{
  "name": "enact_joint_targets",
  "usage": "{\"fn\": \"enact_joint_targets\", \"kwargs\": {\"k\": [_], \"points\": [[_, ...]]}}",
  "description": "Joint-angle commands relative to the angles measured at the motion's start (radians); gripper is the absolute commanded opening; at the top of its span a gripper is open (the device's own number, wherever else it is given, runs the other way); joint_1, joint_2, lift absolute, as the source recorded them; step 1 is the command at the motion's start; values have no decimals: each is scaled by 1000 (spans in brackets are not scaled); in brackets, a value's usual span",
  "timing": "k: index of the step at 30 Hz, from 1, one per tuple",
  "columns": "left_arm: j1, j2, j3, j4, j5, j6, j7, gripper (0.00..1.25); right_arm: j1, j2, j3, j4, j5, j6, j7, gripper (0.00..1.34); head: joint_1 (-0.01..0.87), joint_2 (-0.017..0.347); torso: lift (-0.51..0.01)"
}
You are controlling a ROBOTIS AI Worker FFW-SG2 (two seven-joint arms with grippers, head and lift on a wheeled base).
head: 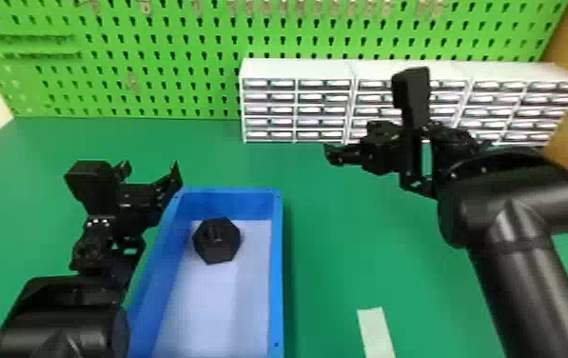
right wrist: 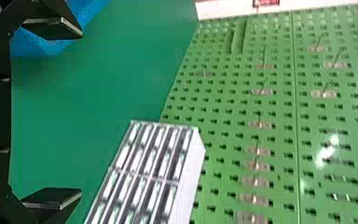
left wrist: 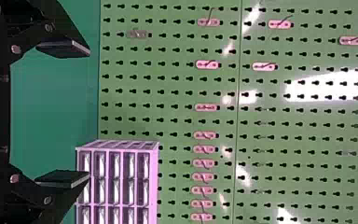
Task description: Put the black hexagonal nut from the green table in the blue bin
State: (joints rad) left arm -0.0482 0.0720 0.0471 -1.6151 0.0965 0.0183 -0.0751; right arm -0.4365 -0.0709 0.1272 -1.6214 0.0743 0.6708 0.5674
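1. The placing step looks finished: the black hexagonal nut lies inside the blue bin, toward its twelve o'clock end in the head view.
2. The left gripper, at about ten-thirty from the nut, has its jaws parted and empty; so does the right gripper, at two o'clock.
3. The next move probably calls only for withdrawing both arms, without knocking the bin's wall.
4. The nut is dark, six-sided and matte; the bin has smooth, straight walls and a pale floor.
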Motion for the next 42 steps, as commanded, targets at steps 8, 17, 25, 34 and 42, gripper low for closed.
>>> {"fn": "enact_joint_targets", "kwargs": {"k": [8,17,25,34,42], "points": [[-9,-1,-10,1,-3,0,0,914,85,5,-63,-2,-53,-146,-130,1224,686,51,-96],[-10,-4,-15,3,-6,0,1,914,136,3,-69,1,-60,-198,-199,1224,686,51,-96],[-1,-6,-7,4,-3,-1,0,914,193,14,-63,6,-59,-324,-285,1227,686,51,-96],[4,-4,-6,4,0,-1,0,914,240,30,-58,46,-67,-418,-322,1224,686,51,-96],[14,-4,-9,4,2,-3,1,914,269,45,-75,84,-65,-517,-325,1223,686,51,-96]]}}
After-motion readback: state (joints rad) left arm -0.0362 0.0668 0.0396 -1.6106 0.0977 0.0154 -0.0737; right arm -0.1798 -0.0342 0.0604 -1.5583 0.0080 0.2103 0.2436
